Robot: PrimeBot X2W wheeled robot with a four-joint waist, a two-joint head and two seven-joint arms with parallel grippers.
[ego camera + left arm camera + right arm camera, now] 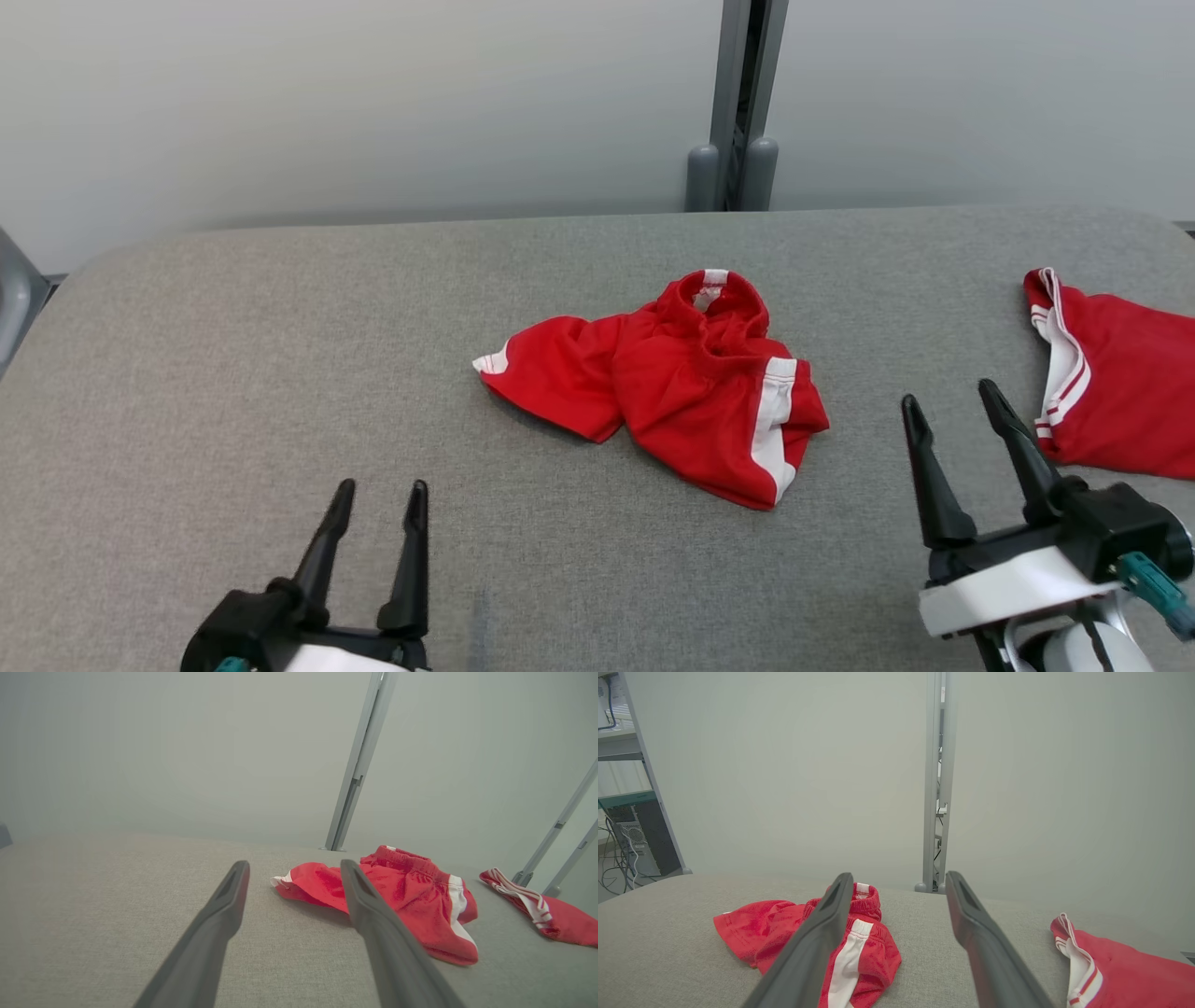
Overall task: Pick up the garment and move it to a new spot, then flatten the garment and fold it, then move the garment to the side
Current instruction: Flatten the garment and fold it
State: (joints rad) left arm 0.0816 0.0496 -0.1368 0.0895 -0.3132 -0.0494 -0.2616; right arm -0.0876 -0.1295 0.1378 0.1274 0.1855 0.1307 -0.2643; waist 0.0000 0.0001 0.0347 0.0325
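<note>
Both arms are low and nothing is in hand: the left jaws sit at the lower left of the head view, spread wide and empty, and the right jaws at the lower right stand just as wide and bare. The crumpled red shorts (691,401) lie at the centre of the frame on the grey worktop (233,373), with the waistband bunched up at the top of the heap and a white side stripe running down its lower right. They are up and to the right of the left jaws, well apart, and up and to the left of the right jaws, which look nearer. A second red garment (1120,392) lies at the right edge, just beside the right jaws, so aim matters here: that one should be left alone. The pick-up has not begun, by the look of it. The raised waistband ridge looks the best target, pinched firmly and lifted until the cloth hangs free before it is carried, so it doesn't drag.
</note>
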